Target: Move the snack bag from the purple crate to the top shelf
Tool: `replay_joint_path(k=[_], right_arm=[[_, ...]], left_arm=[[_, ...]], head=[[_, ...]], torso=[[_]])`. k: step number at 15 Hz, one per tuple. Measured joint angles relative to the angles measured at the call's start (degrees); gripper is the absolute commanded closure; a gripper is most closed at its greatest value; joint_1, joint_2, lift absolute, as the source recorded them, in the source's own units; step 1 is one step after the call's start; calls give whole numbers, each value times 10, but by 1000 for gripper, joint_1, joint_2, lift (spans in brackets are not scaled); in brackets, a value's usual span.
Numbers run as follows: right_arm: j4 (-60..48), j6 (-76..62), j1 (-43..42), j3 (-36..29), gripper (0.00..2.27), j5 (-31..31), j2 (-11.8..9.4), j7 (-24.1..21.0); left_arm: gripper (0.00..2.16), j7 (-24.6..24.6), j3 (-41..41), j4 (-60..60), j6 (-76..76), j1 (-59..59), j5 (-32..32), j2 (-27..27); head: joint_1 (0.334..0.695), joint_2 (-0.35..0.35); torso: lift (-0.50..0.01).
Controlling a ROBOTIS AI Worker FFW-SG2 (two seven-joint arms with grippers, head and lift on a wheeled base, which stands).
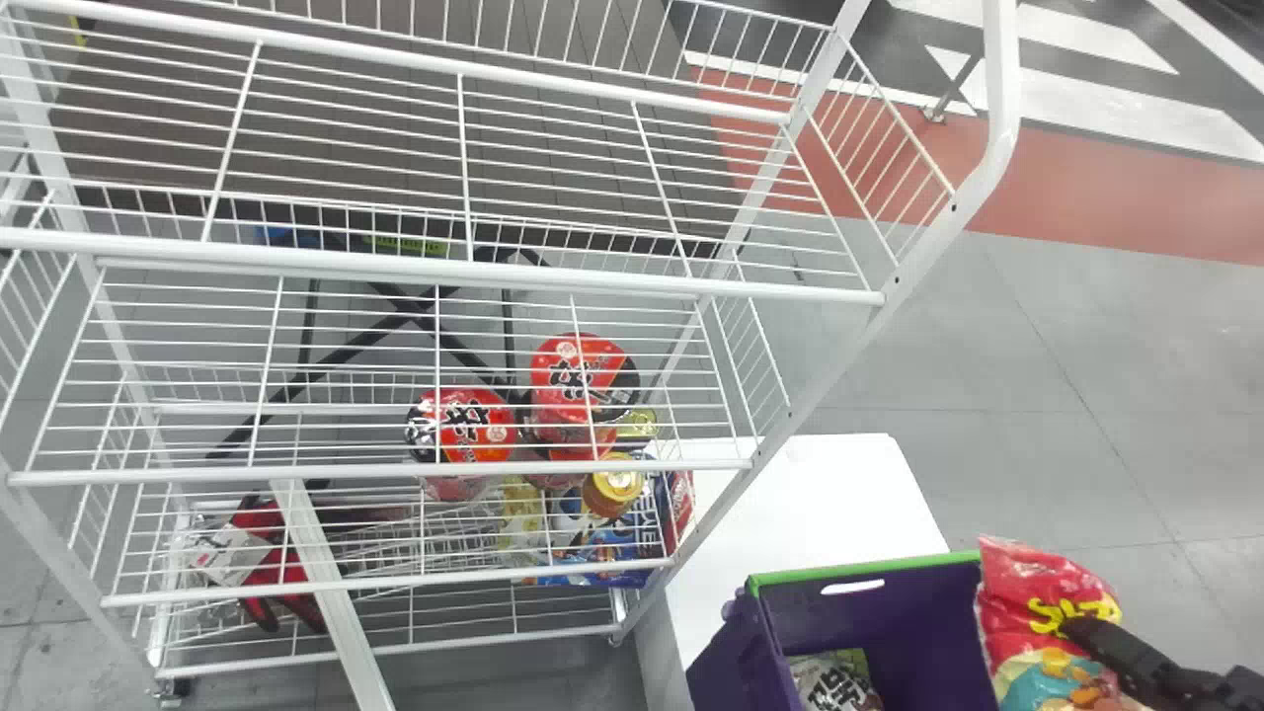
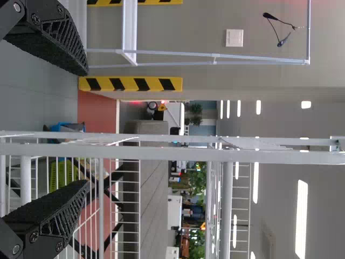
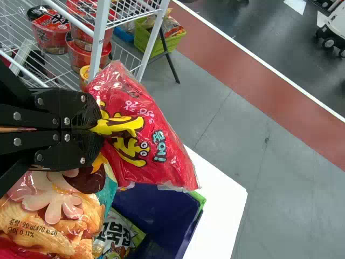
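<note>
Snack bag point(image 1: 1047, 602) hangs in the grasp of the right gripper point(image 1: 1071, 632), near and to the right, by the right side of the purple crate point(image 1: 721, 662). The head view sets this out whole: the crate with its green rim beside the white table top point(image 1: 820, 494), another packet point(image 1: 834, 681) inside it, and the white wire rack point(image 1: 854, 341) to the left, with the top shelf point(image 1: 395, 265) farther up and away from the bag. Red noodle bowls point(image 1: 583, 375) and a gold-lidded jar point(image 1: 612, 484) sit lower in the rack, toward its right. From close by, the right wrist view gives what the head view cannot: the black fingers pinched on the bag's wrapper, its film creased around them, puffed snacks printed on the part below, and a green basket point(image 3: 156, 40) beyond the rack. The left wrist view brings in the left gripper point(image 2: 87, 127), let go and spread wide at the rack's bars, with yellow-and-black striped guards point(image 2: 132, 84) beyond.
</note>
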Motion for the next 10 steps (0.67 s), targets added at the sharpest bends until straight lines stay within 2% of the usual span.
replay_joint_path(k=[10], right_arm=[[8,0,0,-1,1983,-4,0,0]], left_arm=[[103,-4,0,0,0,1,0,-1]], head=[[695,-350]], torso=[[-157]])
